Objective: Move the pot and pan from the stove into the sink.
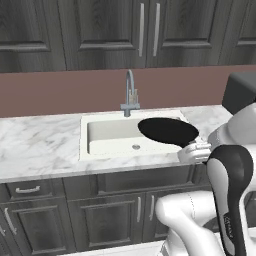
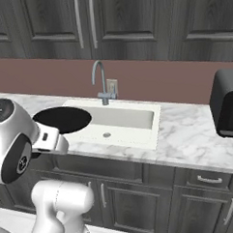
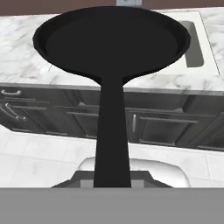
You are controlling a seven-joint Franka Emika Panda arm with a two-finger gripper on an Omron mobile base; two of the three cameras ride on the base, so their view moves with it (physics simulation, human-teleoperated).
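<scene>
While the pan (image 1: 168, 130) hangs at centre right of the left base view, its black disc overlaps the right end of the white sink (image 1: 107, 134) set in the marble desk (image 1: 40, 142), faucet (image 1: 130, 95) behind. In the right base view the pan (image 2: 62, 119) sits at left of the frame — over the sink's (image 2: 133, 118) left edge — with a dark toaster (image 2: 226, 103) far right. In the hand view the handle runs down the middle to the claw (image 3: 112, 181), which is closed on it; pan (image 3: 111, 41) bowl at top.
</scene>
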